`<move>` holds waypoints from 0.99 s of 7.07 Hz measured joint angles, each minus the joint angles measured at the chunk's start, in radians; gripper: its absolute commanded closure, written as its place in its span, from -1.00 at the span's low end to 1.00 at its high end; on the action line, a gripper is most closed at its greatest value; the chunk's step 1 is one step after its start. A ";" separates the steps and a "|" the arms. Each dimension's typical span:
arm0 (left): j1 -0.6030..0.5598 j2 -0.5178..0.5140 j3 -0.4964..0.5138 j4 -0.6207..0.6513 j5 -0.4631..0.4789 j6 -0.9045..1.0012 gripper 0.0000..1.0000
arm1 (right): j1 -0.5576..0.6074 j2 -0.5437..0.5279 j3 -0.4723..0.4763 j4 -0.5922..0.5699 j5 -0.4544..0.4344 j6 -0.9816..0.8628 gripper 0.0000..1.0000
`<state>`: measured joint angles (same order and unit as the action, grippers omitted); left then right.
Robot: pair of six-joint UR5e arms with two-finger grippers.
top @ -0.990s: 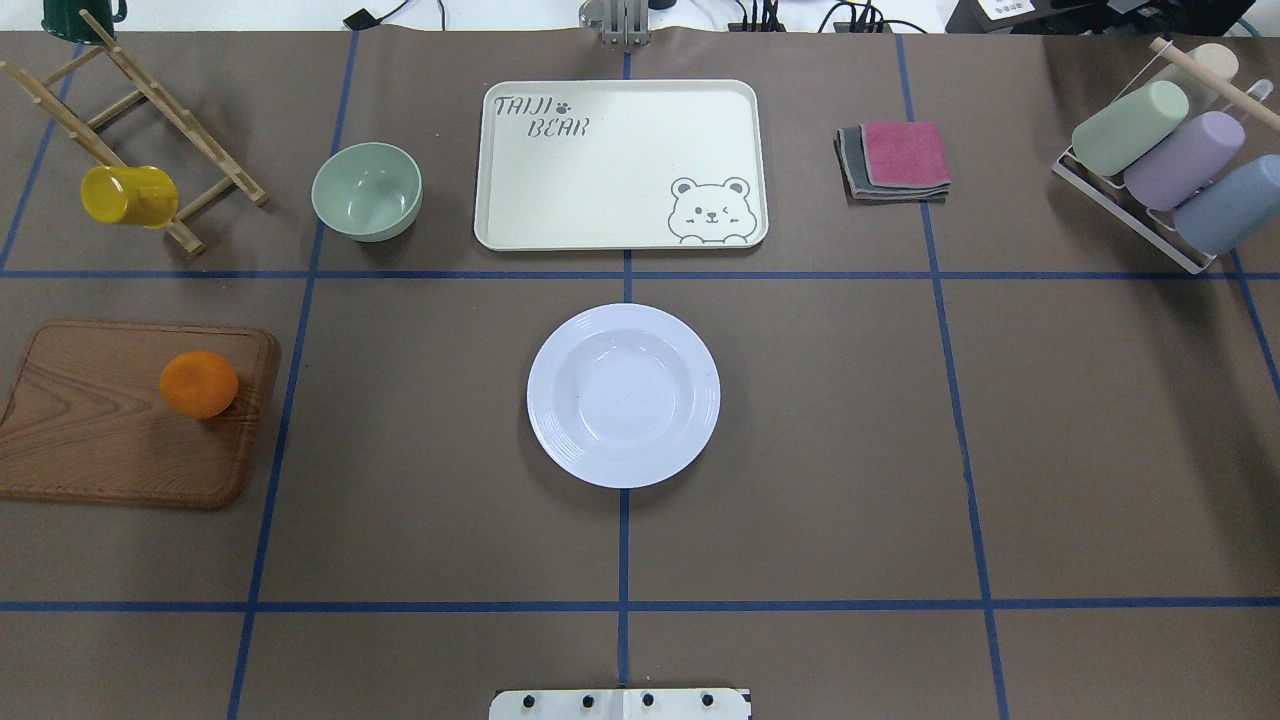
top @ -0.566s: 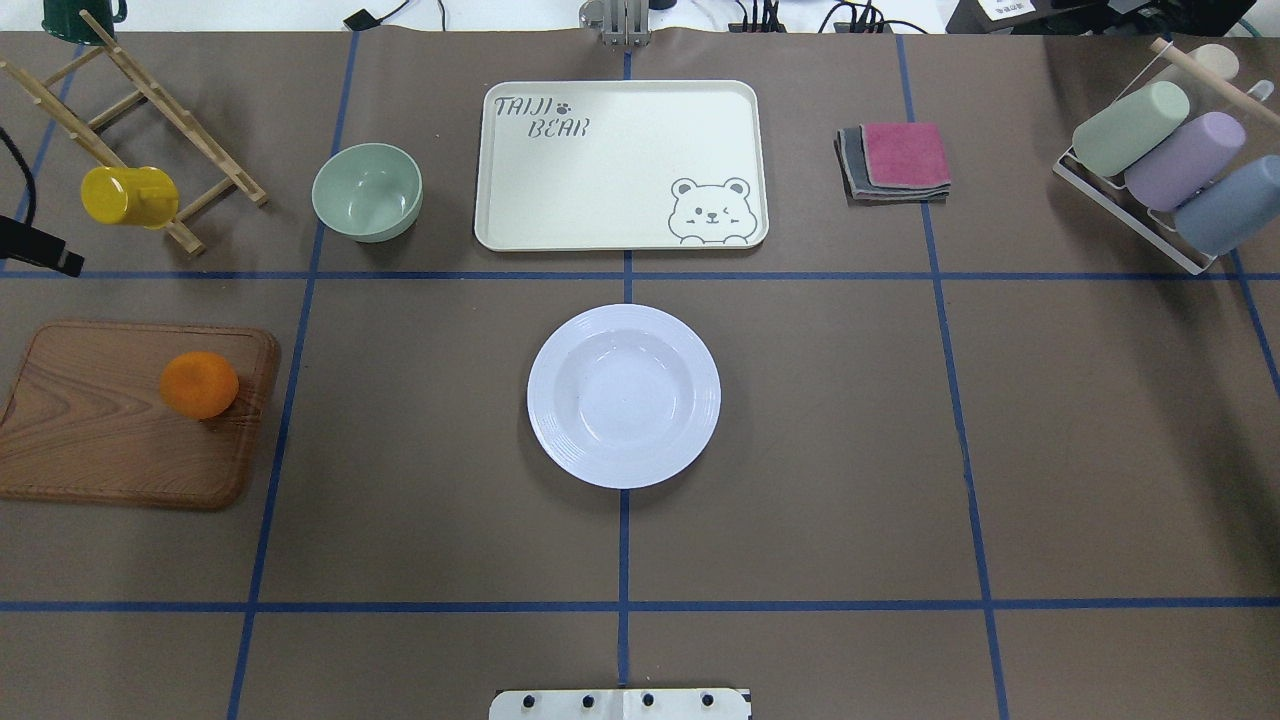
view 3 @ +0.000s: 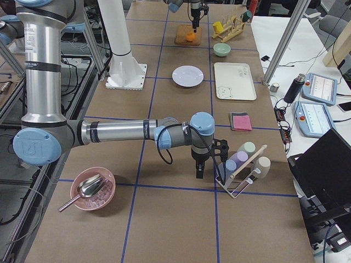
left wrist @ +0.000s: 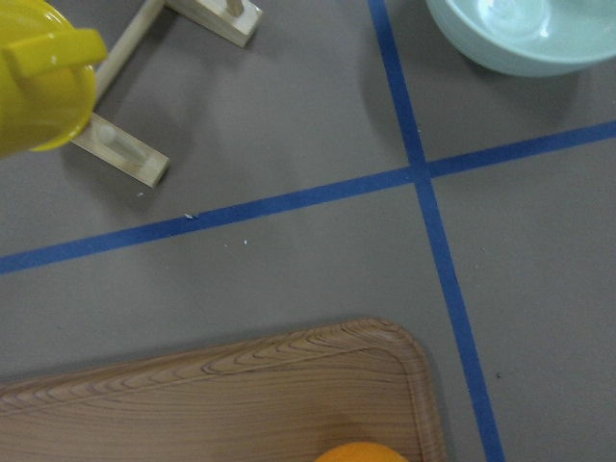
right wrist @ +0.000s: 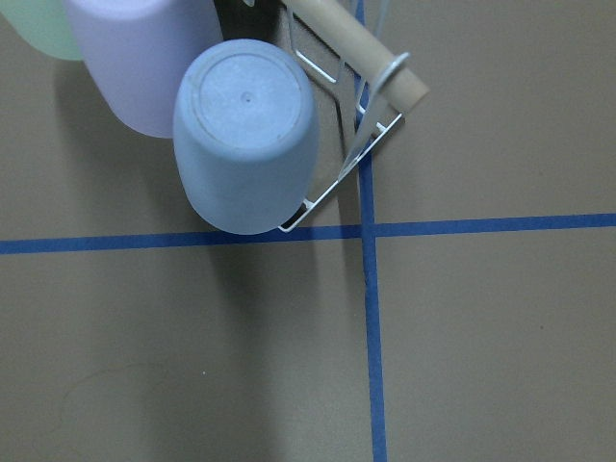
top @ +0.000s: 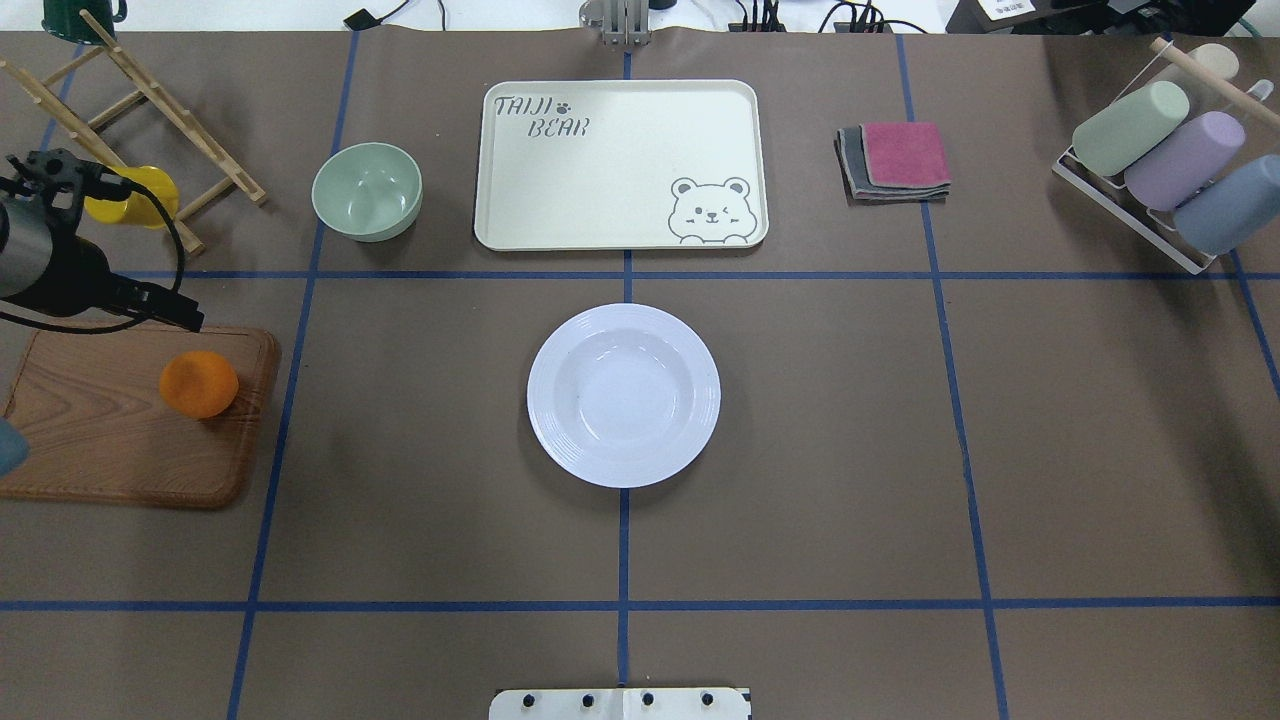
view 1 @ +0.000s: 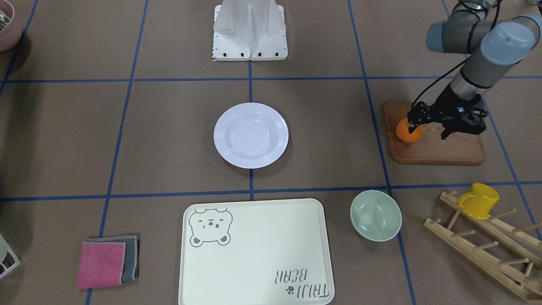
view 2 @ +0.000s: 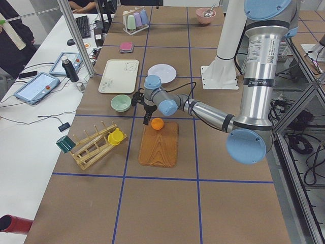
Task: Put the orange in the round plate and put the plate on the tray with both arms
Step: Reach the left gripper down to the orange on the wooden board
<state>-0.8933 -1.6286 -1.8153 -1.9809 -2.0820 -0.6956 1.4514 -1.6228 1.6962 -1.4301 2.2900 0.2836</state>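
The orange (top: pixel 199 384) rests on the right part of a brown wooden board (top: pixel 100 440) at the table's left. My left gripper (view 1: pixel 427 127) hangs open just above and beside it, touching nothing. At the table's centre sits the white round plate (top: pixel 545 400), with nothing in it. Beyond it lies the cream tray (top: pixel 620 150) with the bear drawing, also bare. My right gripper (view 3: pixel 198 167) shows only in the exterior right view, low beside the cup rack, and it is open.
A pale-green bowl (top: pixel 367 190) stands left of the tray. A wooden rack (top: pixel 200 150) holding a yellow mug (top: pixel 150 195) is at the far left. Folded cloths (top: pixel 900 158) lie right of the tray, and a wire rack of pastel cups (top: pixel 1160 160) stands far right.
My left arm has come in from the table's left edge and its gripper now hangs over the board near the orange. Orange, plate and tray have not moved.
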 measured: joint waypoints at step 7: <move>0.115 0.019 0.012 0.000 0.083 -0.053 -0.41 | 0.000 0.000 0.000 -0.001 0.003 0.000 -1.00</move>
<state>-0.7779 -1.6094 -1.8034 -1.9809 -1.9990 -0.7490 1.4512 -1.6230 1.6966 -1.4312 2.2934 0.2838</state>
